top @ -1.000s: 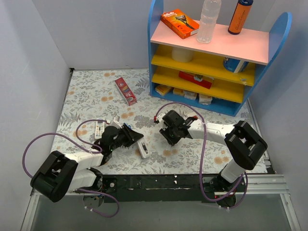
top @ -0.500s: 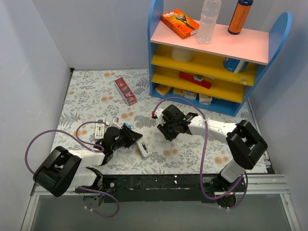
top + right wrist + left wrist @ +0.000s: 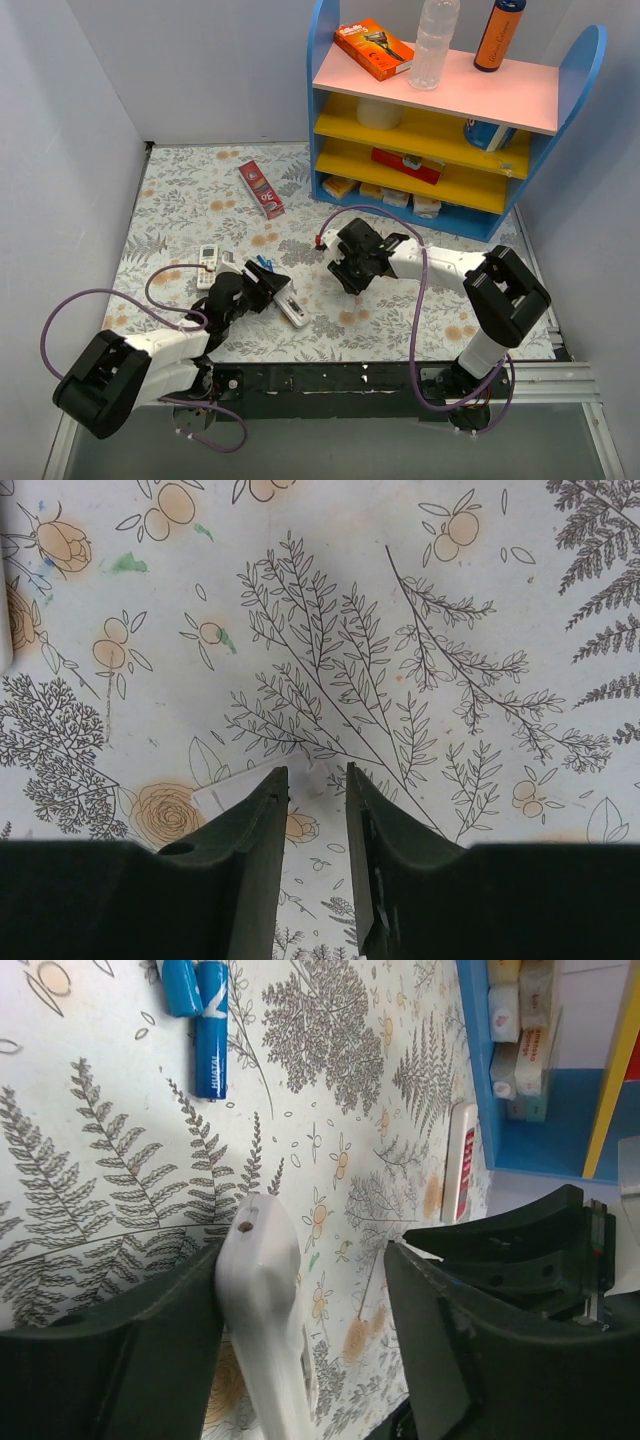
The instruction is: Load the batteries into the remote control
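Because the remote control [image 3: 258, 1280] lay loose on the near table [image 3: 180, 200], touching one finger of the empty, half-open left gripper [image 3: 300, 1270], a sideways sweep could knock it askew. The left arm [image 3: 175, 338] stretched low. Just beyond lay two batteries [image 3: 211, 1035]. Farther right, the right gripper [image 3: 315, 780] pointed down, jaws narrowly parted; any hold on the white piece [image 3: 230, 792] was unclear

My left arm [image 3: 170, 340] lies low, stretched forward, and the left gripper [image 3: 305, 1260] has its jaws wide apart. My right arm [image 3: 445, 268] reaches inward, its right gripper [image 3: 317, 775] pointing down with the 2 jaws only narrowly parted.
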{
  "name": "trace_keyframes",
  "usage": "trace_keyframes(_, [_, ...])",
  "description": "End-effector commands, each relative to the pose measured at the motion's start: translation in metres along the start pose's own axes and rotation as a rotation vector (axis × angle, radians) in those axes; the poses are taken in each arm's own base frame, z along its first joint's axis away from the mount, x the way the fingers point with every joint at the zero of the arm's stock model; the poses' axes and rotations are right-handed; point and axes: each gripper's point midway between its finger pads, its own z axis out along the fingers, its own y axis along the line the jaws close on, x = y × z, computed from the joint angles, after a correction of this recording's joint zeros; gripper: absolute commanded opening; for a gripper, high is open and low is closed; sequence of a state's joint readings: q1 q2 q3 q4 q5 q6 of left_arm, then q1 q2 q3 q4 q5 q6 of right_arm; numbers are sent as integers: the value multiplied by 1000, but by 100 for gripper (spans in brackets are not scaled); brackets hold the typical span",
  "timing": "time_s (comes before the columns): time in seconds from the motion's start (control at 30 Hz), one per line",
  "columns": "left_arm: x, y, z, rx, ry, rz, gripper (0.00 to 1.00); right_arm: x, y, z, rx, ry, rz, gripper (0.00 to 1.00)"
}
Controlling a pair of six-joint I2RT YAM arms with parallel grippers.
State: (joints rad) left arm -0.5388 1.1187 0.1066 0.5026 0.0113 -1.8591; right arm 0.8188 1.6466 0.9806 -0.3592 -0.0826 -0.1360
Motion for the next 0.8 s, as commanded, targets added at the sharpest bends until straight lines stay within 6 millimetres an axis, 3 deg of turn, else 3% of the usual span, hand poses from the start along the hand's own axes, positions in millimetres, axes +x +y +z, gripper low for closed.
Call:
trace_keyframes(0.0, [-9, 17, -9, -70, -66, -16, 68, -11, -3, -3, -18, -14, -18, 37])
trace_keyframes(0.13, [-13, 20, -13, -104, -84, -29, 98, -10, -2, -1, -35, 1, -40, 36])
trace_keyframes(0.3, [-24, 16, -21, -146, -121, -13, 98, -14, 0, -2, -57, 5, -68, 34])
trace_keyframes(0.57, [-40, 4, -39, -150, -177, 39, 98, -4, 5, 2, -94, 60, -78, 31])
trace_keyframes(0.77, [-39, 1, -46, -156, -163, 54, 98, 0, 4, 4, -92, 85, -82, 28])
